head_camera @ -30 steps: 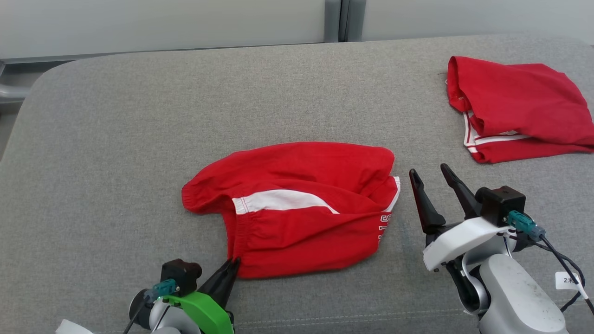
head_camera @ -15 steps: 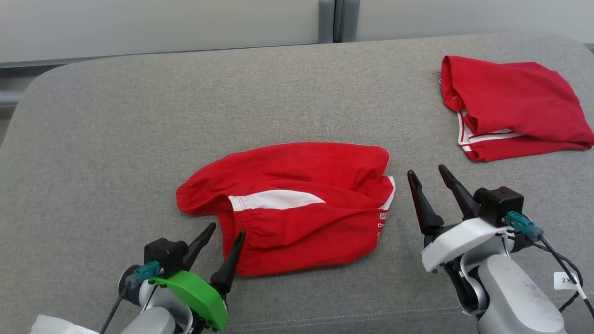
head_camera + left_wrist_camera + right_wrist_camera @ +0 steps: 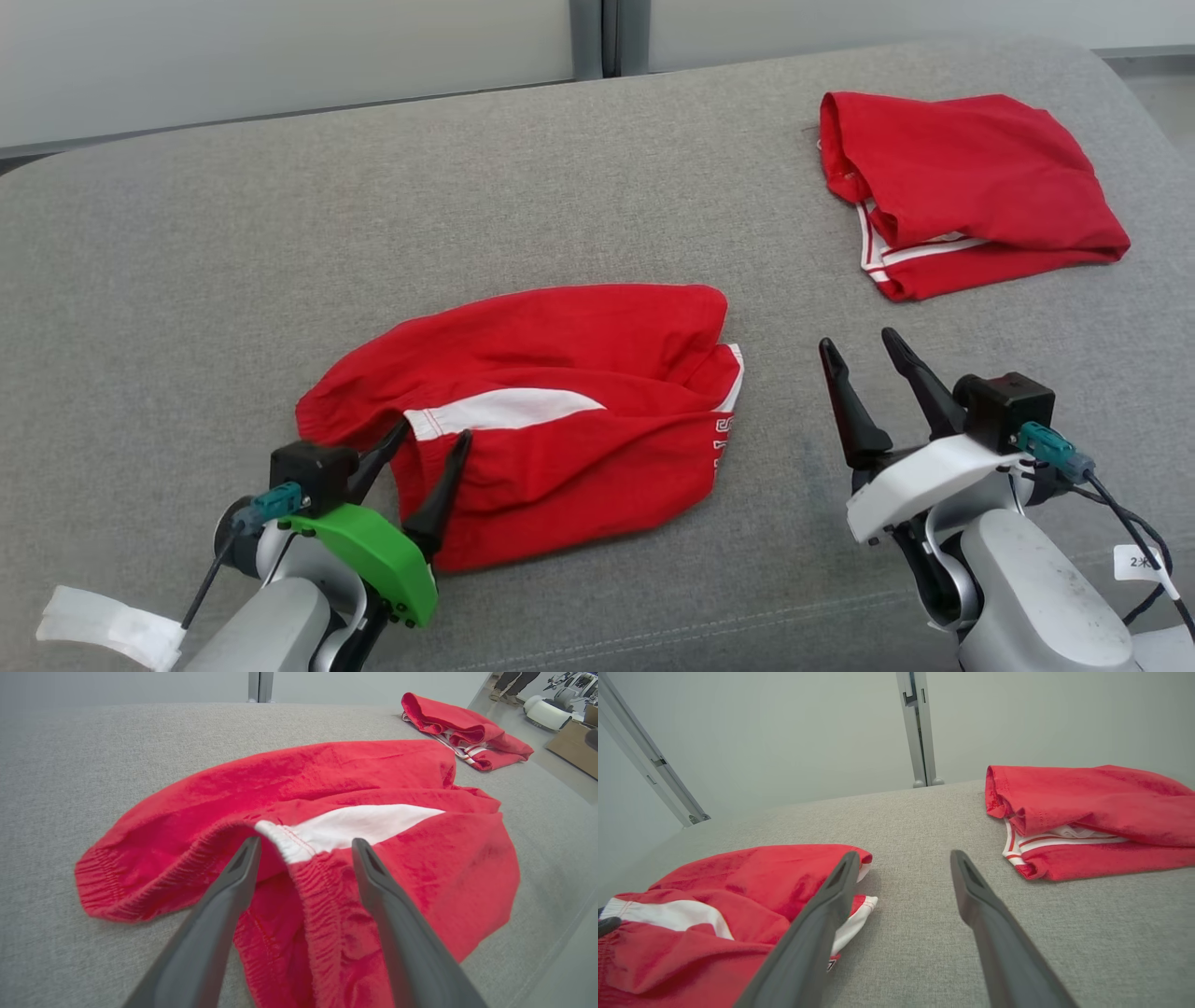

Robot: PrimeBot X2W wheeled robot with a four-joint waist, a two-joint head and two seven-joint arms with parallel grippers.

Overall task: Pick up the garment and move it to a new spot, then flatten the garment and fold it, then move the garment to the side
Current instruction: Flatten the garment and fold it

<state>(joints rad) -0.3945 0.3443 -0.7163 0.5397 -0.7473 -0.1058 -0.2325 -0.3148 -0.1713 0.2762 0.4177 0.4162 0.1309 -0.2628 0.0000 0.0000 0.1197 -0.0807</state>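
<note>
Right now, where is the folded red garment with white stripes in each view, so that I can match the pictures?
Head view: folded red garment at upper right, beyond the right gripper.
Left wrist view: folded red garment at top right, beyond the red shorts.
Right wrist view: folded red garment at right, mid-height.
Shared landmark: the grey vertical post at the wall; the garment lies right of it in every view.

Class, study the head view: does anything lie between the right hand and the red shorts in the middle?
Nothing visible does. Only bare grey cushion separates the right hand from the red shorts; the folded red garment lies farther back, off that line.
</note>
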